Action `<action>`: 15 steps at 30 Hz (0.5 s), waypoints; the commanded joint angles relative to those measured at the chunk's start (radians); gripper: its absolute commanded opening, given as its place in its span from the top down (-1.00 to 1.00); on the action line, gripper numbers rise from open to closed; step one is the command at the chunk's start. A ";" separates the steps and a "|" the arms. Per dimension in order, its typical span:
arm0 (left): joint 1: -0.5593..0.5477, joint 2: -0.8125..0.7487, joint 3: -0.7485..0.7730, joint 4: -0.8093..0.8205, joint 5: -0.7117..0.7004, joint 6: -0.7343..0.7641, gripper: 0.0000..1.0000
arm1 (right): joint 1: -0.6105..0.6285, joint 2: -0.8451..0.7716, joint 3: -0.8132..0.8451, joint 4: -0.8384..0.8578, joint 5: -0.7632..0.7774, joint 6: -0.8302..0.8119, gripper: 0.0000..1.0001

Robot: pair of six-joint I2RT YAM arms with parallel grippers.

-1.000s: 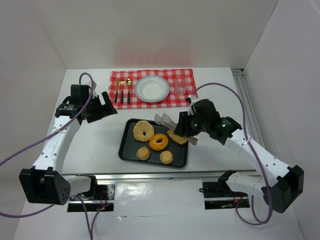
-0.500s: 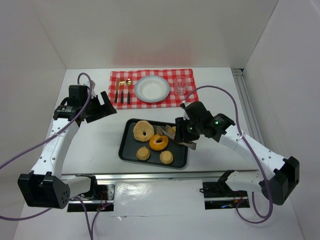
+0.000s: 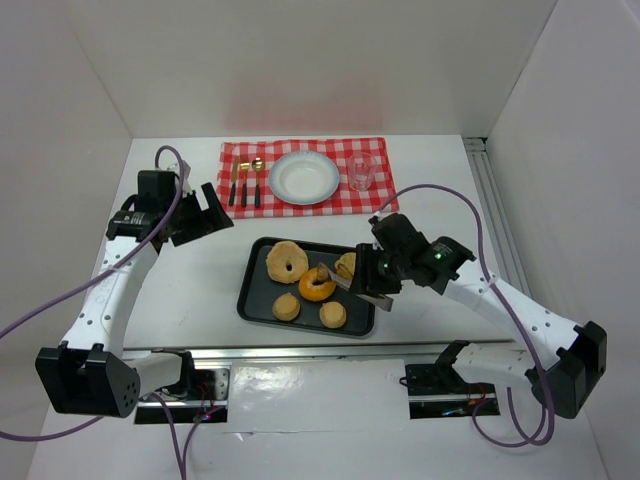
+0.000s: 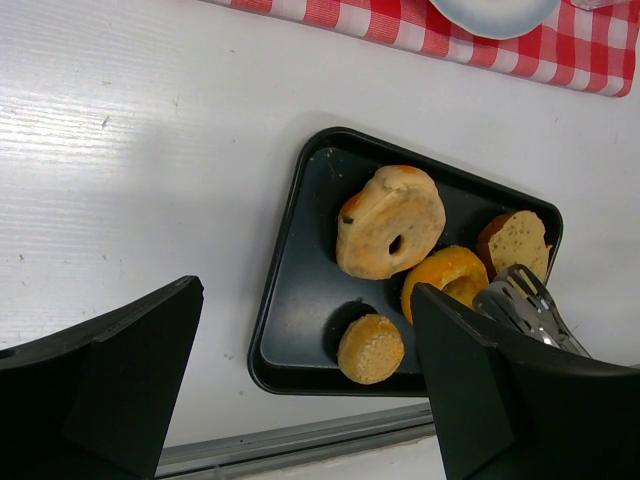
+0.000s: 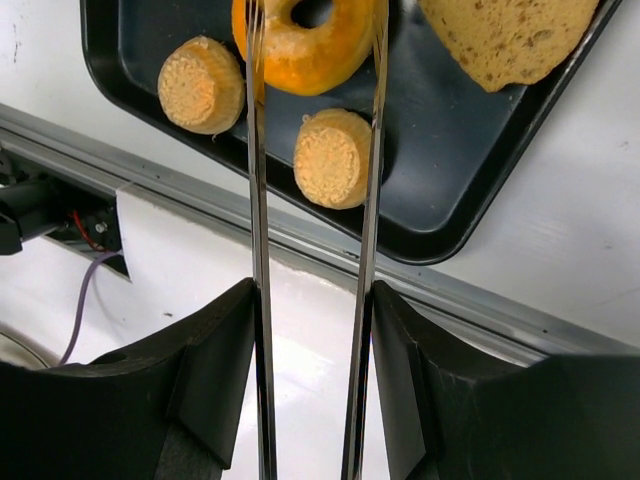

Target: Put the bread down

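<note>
The bread lies on a black tray [image 3: 255, 300]: a pale ring [image 3: 286, 261], an orange glazed doughnut [image 3: 316, 284], two small round buns [image 3: 286, 306] [image 3: 333, 314] and an oval roll [image 3: 346, 264]. My right gripper [image 3: 372, 283] is shut on metal tongs [image 3: 335, 280]. In the right wrist view the tongs' two arms [image 5: 256, 200] stand on either side of the orange doughnut [image 5: 310, 45], between my fingers [image 5: 312, 330]. My left gripper [image 3: 205, 215] is open and empty, above the table left of the tray; its view shows the pale ring [image 4: 390, 222] and the doughnut [image 4: 445, 277].
A red checked cloth [image 3: 375, 150] at the back holds a white plate [image 3: 304, 177], a clear glass [image 3: 361, 171] and cutlery [image 3: 245, 182]. A metal rail [image 3: 300, 352] runs along the near table edge. White walls enclose the sides.
My right arm has moved the tongs nearer, from over the oval roll to around the orange doughnut. The left arm has barely shifted.
</note>
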 commanded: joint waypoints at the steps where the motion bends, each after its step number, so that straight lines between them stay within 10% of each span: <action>1: 0.005 -0.023 0.000 0.005 0.008 0.003 -0.97 | 0.015 -0.004 0.000 0.012 -0.002 0.035 -0.10; 15: 0.005 -0.014 -0.009 0.014 0.008 0.003 -0.97 | 0.015 0.081 -0.049 0.108 -0.045 0.026 -0.10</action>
